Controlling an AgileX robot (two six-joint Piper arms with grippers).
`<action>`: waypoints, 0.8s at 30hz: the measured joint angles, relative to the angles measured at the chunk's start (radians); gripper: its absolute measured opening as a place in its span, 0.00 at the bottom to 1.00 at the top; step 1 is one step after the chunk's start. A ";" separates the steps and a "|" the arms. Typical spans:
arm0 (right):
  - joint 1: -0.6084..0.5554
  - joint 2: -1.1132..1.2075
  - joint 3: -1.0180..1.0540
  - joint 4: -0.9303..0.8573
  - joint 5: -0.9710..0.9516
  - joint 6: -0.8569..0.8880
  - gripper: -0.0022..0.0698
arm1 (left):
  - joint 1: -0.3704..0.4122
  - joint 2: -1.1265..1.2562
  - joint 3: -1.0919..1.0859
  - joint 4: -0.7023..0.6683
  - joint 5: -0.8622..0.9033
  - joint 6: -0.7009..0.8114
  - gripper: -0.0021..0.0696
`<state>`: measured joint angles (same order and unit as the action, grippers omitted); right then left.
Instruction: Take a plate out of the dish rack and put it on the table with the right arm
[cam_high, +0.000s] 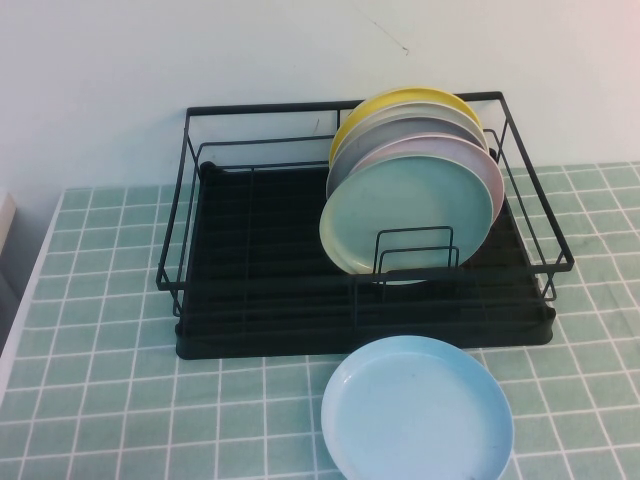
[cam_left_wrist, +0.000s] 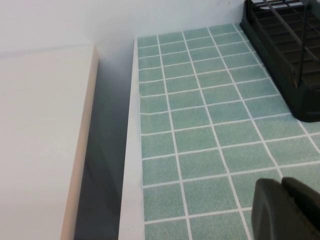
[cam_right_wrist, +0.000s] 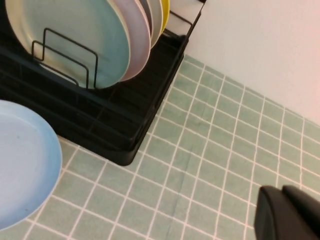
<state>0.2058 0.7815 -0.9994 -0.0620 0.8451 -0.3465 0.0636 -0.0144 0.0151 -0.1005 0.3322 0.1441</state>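
A round sky-blue plate (cam_high: 417, 412) (cam_right_wrist: 22, 162) lies flat on the green tiled table (cam_high: 100, 380), just in front of the black wire dish rack (cam_high: 260, 300) (cam_right_wrist: 125, 120). No gripper touches it. My right gripper (cam_right_wrist: 282, 192) hovers over bare tiles to the right of the rack, fingers pressed together and empty. Over the table's left part, near its edge, my left gripper (cam_left_wrist: 281, 184) is shut with nothing in it. Neither arm shows in the high view.
Several plates stand upright in the rack's right half: a mint-green one (cam_high: 408, 215) in front, then pink (cam_high: 490, 165), grey and yellow (cam_high: 400, 100). A white wall rises behind the rack. A pale counter (cam_left_wrist: 40, 140) lies beyond a gap at the table's left edge.
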 joint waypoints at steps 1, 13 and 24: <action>0.000 -0.039 0.079 0.000 -0.052 0.005 0.03 | 0.000 0.000 0.000 0.000 0.000 0.000 0.02; 0.000 -0.382 0.677 0.037 -0.340 0.085 0.03 | 0.000 0.000 0.000 0.000 0.000 0.000 0.02; 0.000 -0.384 0.781 0.043 -0.279 0.086 0.03 | 0.000 0.000 0.000 0.000 0.000 0.000 0.02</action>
<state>0.2058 0.3977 -0.2186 -0.0191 0.5664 -0.2602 0.0636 -0.0144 0.0151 -0.1005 0.3322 0.1441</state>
